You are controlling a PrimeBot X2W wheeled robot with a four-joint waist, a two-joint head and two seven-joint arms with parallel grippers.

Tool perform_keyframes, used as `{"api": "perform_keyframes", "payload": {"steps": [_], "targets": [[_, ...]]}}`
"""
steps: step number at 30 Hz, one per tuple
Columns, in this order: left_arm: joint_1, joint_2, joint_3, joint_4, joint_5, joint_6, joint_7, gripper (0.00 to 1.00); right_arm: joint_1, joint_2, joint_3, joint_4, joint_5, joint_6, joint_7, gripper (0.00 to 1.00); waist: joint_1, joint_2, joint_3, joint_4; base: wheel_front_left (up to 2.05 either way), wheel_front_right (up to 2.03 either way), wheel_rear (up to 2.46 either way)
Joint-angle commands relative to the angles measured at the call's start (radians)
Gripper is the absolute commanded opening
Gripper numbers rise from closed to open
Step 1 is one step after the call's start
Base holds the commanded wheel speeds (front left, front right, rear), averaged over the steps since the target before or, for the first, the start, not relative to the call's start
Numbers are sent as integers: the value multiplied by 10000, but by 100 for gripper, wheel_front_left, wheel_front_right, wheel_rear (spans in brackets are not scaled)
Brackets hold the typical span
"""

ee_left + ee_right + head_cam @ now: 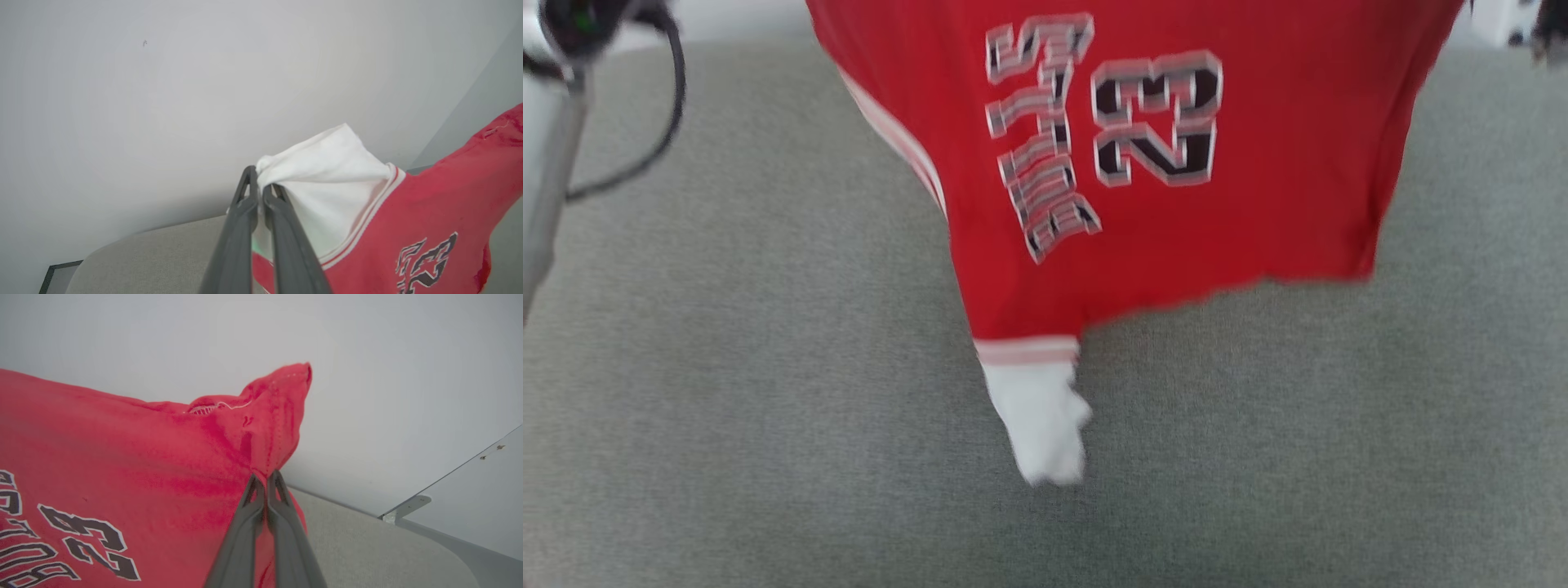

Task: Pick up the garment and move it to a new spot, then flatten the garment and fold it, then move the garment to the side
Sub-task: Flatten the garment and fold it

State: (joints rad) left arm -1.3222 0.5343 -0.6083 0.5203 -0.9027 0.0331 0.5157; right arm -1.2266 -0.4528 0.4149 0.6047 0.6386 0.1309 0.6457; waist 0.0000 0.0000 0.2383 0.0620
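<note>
Seen from the head, the shirt (1258,163) hangs spread in the air, coming down from twelve o'clock in front of the grey padded surface (727,425). That picture is blurred. The black, white-edged lettering (1156,118) sits near twelve o'clock, turned sideways. A loose white sleeve (1041,433) dangles at six o'clock under a striped band. I cannot tell whether its tip touches the padding. At ten o'clock stands a pale forearm (547,188) with a dark cable (674,106) looping beside it.

How the shirt is held up, the wrist views tell. In the left wrist view, the left gripper (260,179) has its two dark fingers pressed together on a bunched end of white sleeve cloth (327,183). The cloth fans out toward three o'clock into striped trim and the red body, with a scrap of lettering at five o'clock. A plain pale wall (143,102) is behind, and the grey padding shows at seven o'clock.

In the right wrist view, the right gripper (265,479) is squeezed tight on a fold of red cloth. A stitched peak of the shirt rises toward twelve o'clock just past the fingertips. The red body stretches away to nine o'clock, and the number lies at eight o'clock. At four o'clock a small metal bracket (404,506) sits under a grey panel edge.
</note>
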Motion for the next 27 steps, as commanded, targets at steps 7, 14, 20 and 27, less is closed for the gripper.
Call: {"api": "perform_keyframes", "payload": {"steps": [7, 14, 20, 27], "targets": [[-2223, -612, 239, 2032, 1375, -76, -3213, 0, -1887, 1143, -1168, 2133, -2181, -3, -3484, 0, 0, 0, 1218, -272, 0, 0, 0], [-3867, -1159, 528, 3223, 2358, -212, -7390, 0, -3149, 1718, -2345, 3687, -4914, -5, -7653, 0, 0, 0, 1670, -139, 0, 0, 0], [-3291, -1415, 382, 4115, 2551, -980, -7782, 0, -2885, 2141, -2559, 4968, -5741, -5, -8205, 0, 0, 0, 1671, 29, 0, 0, 0], [-1814, -1749, -218, 5393, 2051, -1558, -6750, 0, -1751, 2399, -2136, 6016, -5163, -5, -7632, 0, 0, 0, 1424, 230, 0, 0, 0]]}}
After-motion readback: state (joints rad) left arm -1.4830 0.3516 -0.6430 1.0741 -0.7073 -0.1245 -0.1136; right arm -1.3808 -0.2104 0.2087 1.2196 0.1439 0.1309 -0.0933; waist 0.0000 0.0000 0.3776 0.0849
